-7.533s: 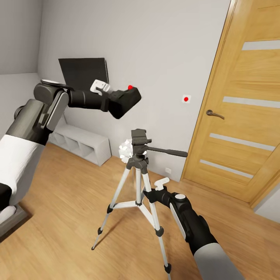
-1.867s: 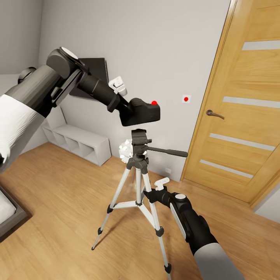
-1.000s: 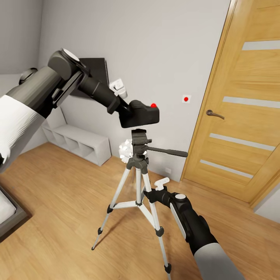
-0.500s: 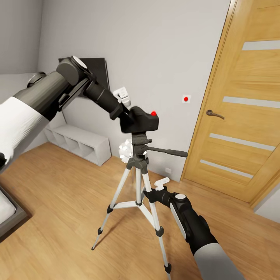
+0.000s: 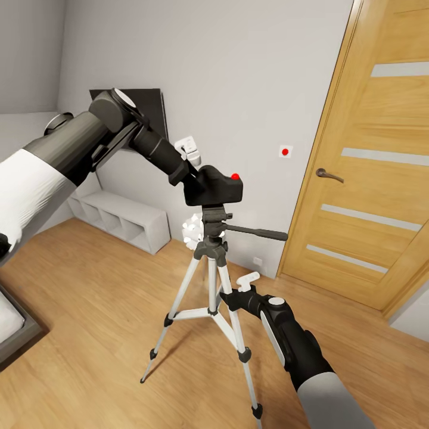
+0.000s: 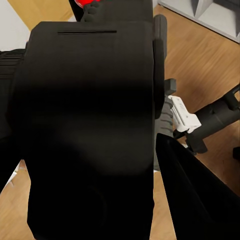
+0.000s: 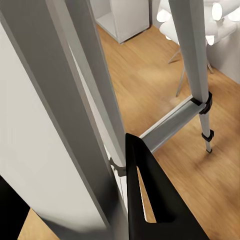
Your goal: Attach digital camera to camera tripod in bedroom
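1. Left end effector (image 5: 189, 186) clamped on digital camera (image 5: 215, 186), resting atop camera tripod (image 5: 213, 262) head, at 9 o'clock from door (image 5: 369, 179).
2. Keep level; press straight down.
3. Right end effector (image 5: 225, 296) at tripod leg; grip unclear.

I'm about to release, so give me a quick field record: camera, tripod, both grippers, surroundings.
digital camera: black, red dot on top, resting on the tripod head
camera tripod: upright on wood floor, pan handle pointing toward the door
left gripper: shut on the camera's side
right gripper: at a tripod leg, mid-height; grip cannot be told
surroundings: oak door, white cube shelf
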Robot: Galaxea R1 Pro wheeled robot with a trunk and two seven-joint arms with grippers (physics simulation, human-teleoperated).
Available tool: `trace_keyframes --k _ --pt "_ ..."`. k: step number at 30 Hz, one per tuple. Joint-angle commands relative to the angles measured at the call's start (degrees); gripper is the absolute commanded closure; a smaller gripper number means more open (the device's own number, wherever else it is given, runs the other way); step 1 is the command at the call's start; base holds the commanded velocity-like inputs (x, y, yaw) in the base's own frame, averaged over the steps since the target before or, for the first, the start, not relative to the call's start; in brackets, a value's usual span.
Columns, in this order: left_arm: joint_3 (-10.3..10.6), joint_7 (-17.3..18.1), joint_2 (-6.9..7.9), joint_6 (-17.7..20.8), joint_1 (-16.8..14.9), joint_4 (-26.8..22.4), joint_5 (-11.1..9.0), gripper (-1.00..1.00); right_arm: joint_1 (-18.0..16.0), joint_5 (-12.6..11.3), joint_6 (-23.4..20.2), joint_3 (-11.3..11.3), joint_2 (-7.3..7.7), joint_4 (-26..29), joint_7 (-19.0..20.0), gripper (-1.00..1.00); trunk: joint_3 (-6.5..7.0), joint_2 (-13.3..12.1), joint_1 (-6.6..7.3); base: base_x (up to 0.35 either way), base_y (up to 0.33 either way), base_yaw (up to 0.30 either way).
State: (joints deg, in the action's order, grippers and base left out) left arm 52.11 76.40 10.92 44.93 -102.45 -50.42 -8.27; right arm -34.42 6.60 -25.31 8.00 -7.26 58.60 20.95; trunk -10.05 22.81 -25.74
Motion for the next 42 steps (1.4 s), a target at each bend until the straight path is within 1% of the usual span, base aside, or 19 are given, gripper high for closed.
trace_keyframes --k 1,23,24,42 --pt "0.2 0.0 0.07 0.4 -0.1 0.0 -0.4 1.0 0.0 1.0 -0.3 -0.1 -0.01 0.0 0.4 1.0 -0.13 0.1 -0.04 0.0 0.0 0.0" --pt "0.2 0.2 0.1 0.5 -0.1 0.2 -0.5 1.0 0.0 1.0 -0.2 -0.1 -0.01 0.0 0.4 1.0 -0.13 0.1 -0.04 0.0 0.0 0.0" --pt "0.2 0.2 0.09 0.5 -0.1 0.2 -0.5 -1.0 0.0 1.0 -0.2 -0.1 0.0 0.0 0.4 1.0 -0.13 0.1 -0.04 0.0 0.0 0.0" --pt "0.3 0.1 0.07 0.6 -0.1 0.3 -0.5 -1.0 0.0 1.0 -0.2 -0.1 -0.03 0.0 0.4 1.0 -0.13 0.1 -0.04 0.0 0.0 0.0"
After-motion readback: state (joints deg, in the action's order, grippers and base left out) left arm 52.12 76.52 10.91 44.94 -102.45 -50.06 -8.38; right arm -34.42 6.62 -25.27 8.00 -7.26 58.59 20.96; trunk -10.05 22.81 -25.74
